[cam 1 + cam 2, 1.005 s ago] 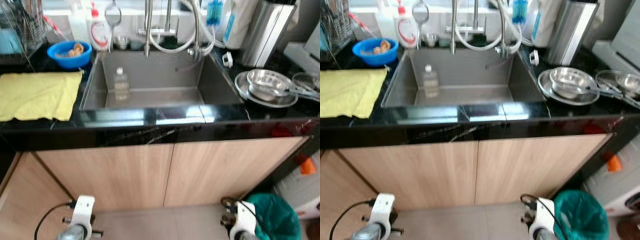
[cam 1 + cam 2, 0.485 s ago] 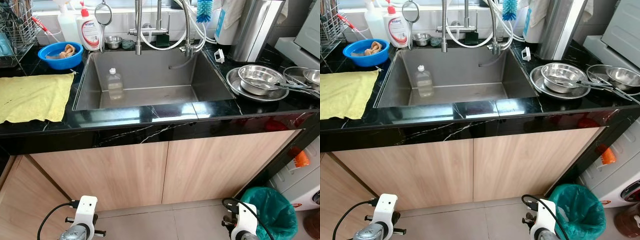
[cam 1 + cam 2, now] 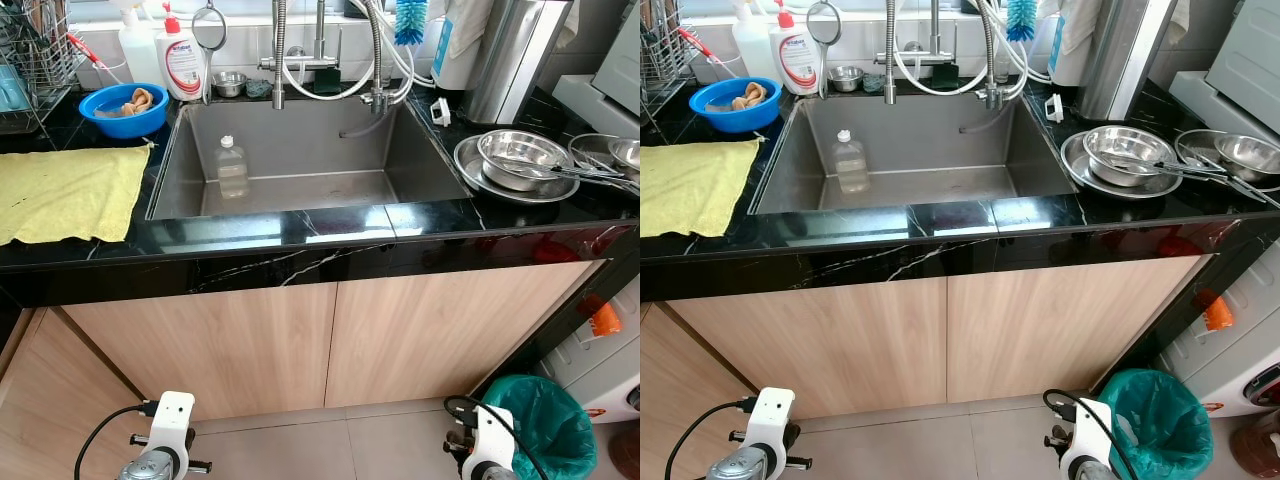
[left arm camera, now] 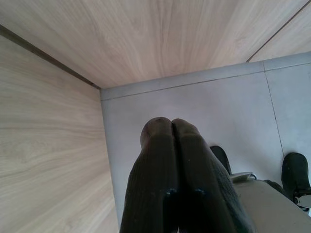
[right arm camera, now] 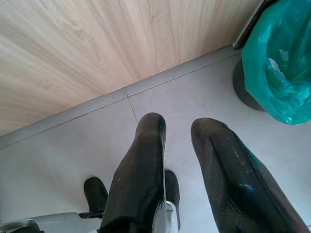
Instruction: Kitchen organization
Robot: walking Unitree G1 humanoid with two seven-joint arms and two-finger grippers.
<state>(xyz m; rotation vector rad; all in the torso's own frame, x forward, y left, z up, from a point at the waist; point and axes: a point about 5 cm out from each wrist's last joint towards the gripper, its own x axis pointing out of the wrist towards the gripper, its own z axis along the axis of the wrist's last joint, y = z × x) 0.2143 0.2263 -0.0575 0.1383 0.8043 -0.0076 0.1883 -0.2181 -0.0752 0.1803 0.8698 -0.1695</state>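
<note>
the robot stands facing the black tabletop (image 3: 300,232) with both arms hanging low in front of the wooden cabinet doors (image 3: 330,340), so nothing is being handled yet; this looks like a survey before choosing what to tidy. the left tool (image 4: 170,127) points at the floor with its two fingers pressed together and empty, while the right tool (image 5: 177,128) hangs with a clear gap between its fingers, also empty, near the green-lined bin (image 5: 279,63). the things to organise sit where washing up would leave them: a clear plastic bottle (image 3: 232,168) stands upright inside the sink (image 3: 400,150), the steel bowls (image 3: 520,155) are stacked on a steel plate on the tabletop to the right of the sink, a yellow cloth (image 3: 70,190) is spread flat on the left as a drying mat, and a blue bowl (image 3: 122,108) rests behind it beside the dish soap bottle (image 3: 182,62). compared with half a second ago the view is almost the same, only nudged slightly, and it is much sharper than a second ago, which suggests the head has settled; the objects themselves have not shifted
</note>
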